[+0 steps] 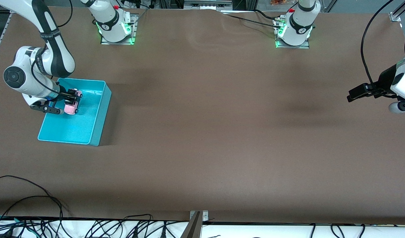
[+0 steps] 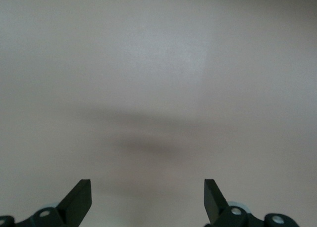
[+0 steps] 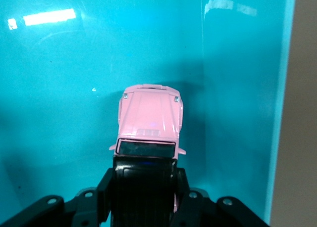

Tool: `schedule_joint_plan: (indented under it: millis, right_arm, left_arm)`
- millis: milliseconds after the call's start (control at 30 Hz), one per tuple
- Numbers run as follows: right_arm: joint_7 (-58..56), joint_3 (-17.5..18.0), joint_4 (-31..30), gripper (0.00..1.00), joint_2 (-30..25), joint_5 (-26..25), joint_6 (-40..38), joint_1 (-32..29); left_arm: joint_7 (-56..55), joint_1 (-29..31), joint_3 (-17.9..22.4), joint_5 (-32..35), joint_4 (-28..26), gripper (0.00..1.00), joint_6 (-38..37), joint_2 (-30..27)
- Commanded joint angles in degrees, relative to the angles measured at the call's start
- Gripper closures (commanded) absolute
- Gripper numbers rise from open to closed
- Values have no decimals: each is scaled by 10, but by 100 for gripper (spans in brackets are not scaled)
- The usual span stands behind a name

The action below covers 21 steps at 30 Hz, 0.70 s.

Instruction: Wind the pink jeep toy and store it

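Even overhead light; soft arm shadows lie on the worktop (image 1: 202, 132). Glare streaks mark the cyan bin (image 3: 49, 17).

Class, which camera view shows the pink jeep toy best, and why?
The right wrist view: the pink jeep toy fills it, hood and windshield plain, held in the right end effector over the cyan bin. The front view shows it tiny; the left wrist view, not at all.

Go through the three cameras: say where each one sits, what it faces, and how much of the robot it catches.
Front view: high across the table, facing both bases; shows both arms.
Left wrist view: on the left arm, facing bare tabletop; the left end effector shows, open.
Right wrist view: on the right arm, looking into the cyan bin; the right end effector is shut on the pink jeep toy.
Shared: front and right wrist views both show jeep and bin.
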Motion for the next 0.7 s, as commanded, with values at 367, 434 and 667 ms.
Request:
schedule_joint_plan:
  millis: [367,434,667]
  right_arm:
    - [-5,0,-14,34,1,11,26,-1]
    - [-4,0,-14,22,-2,11,25,-1]
    - [14,2,-13,0,-19,11,11,-1]
  left_arm:
    - [5,-2,1,-6,-11,0,9,-7]
    - [5,-2,1,-5,-11,0,9,-7]
    - [5,-2,1,-5,-11,0,9,-7]
